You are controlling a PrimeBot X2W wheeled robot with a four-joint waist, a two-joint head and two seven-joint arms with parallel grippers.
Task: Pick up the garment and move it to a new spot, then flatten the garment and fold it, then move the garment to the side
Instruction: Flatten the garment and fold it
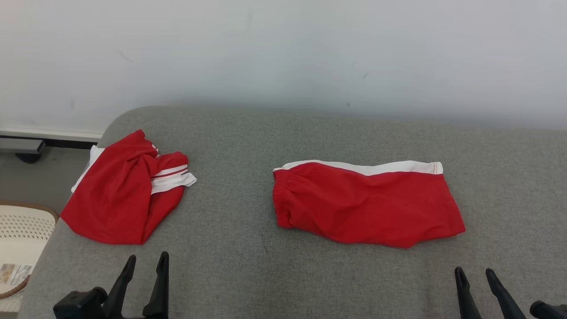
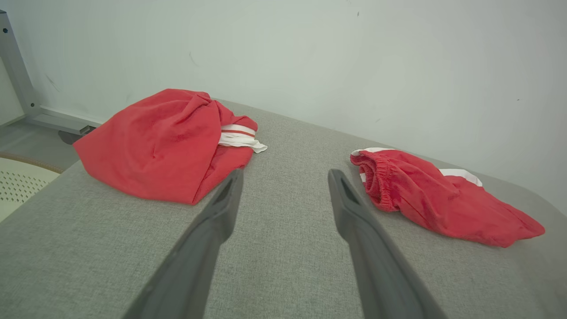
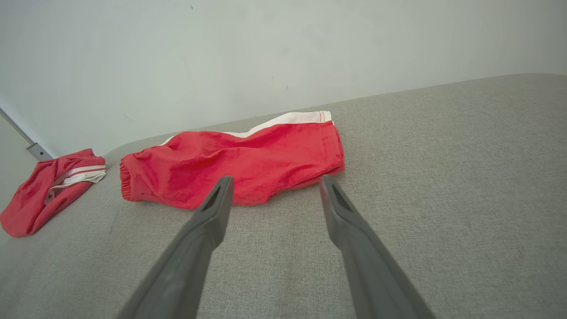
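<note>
Head view shows the folded garment [image 1: 367, 204] lying as a long flat red band at centre-right of the frame on the grey padded surface [image 1: 239, 266]. Its gathered elastic waistband is at the left end, a white stripe runs along its upper edge, and a few soft wrinkles cross the red cloth. The crumpled garment [image 1: 119, 199], also red, sits at the left of the frame near the surface's rounded corner, bunched into folds with white stripes showing on its right side. The left gripper [image 1: 148, 255] at the lower left and the right gripper [image 1: 474, 270] at the lower right both have their fingers spread apart, grasp nothing, and are apart from both garments. A pale perforated basket [image 1: 22, 230] shows at the left edge, beside the surface.
</note>
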